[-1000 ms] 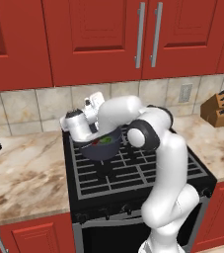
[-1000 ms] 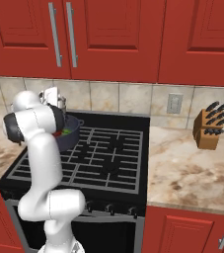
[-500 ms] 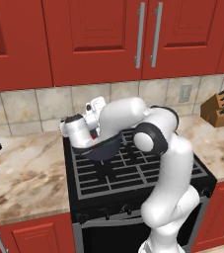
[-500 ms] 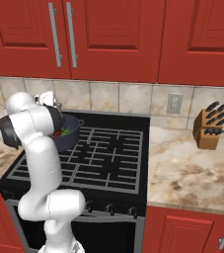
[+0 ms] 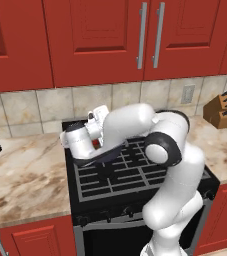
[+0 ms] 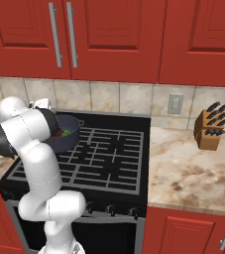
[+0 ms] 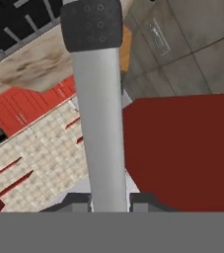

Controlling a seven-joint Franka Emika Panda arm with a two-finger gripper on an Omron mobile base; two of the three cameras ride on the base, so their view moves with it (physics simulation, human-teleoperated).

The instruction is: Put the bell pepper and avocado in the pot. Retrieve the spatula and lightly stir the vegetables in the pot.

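The spatula [image 7: 99, 113] is clamped between the closed gripper [image 7: 109, 201] jaws, its dark end farthest out. The pot [image 6: 67, 133] sits just beside the hand; a hard sweep could tip it or fling vegetables.

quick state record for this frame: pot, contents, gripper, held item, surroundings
pot: dark, on the stove's rear left burner
contents: bell pepper beside something green, inside the pot
gripper: shut on a grey-handled tool, probably the spatula; its handle runs up between the fingers in the hand view
surroundings: knife block on the counter right of the stove
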